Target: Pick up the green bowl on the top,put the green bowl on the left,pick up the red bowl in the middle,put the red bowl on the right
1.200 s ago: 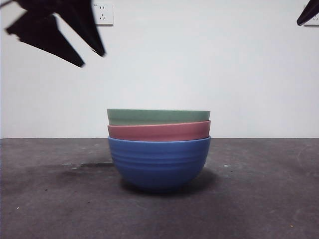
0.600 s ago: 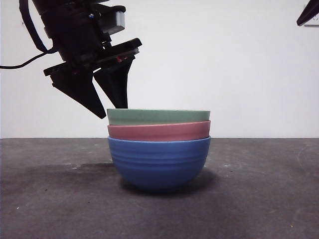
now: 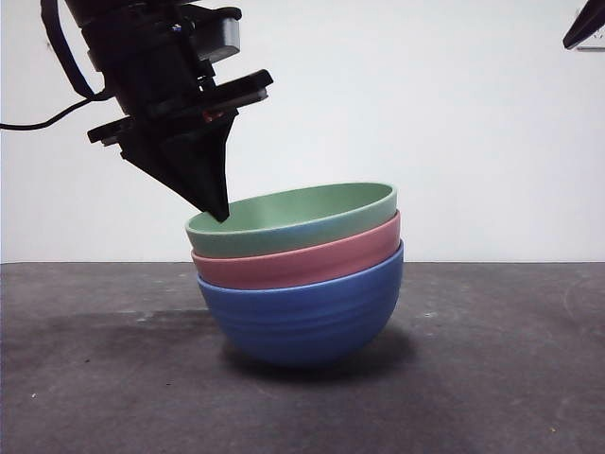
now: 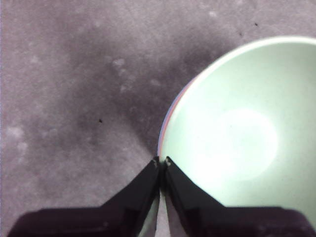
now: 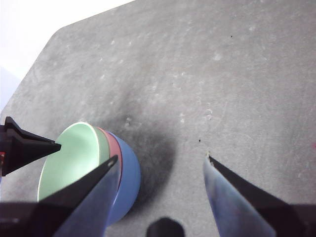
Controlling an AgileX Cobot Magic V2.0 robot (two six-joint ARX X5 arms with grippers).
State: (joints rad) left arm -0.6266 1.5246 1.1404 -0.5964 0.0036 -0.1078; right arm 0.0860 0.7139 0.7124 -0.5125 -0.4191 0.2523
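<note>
Front view, left gripper [image 3: 218,214] clenched on green bowl [image 3: 293,219] rim, stack tilted, right gripper [image 5: 160,165] released.

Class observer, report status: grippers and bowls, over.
Left gripper shut on matte sage-green bowl rim. Right gripper open, waiting. Whole stack tilted, pinkish-red bowl nested beneath.

We are seeing the green bowl [image 3: 293,219] lying tilted atop the stack, nested in the red bowl [image 3: 301,261], which is leaning likewise beneath it.

the green bowl [image 3: 293,219], red bowl [image 3: 302,259] and blue bowl [image 3: 302,317] look matt, faintly ribbed. the table [image 3: 104,378] looks rough, mottled grey.
</note>
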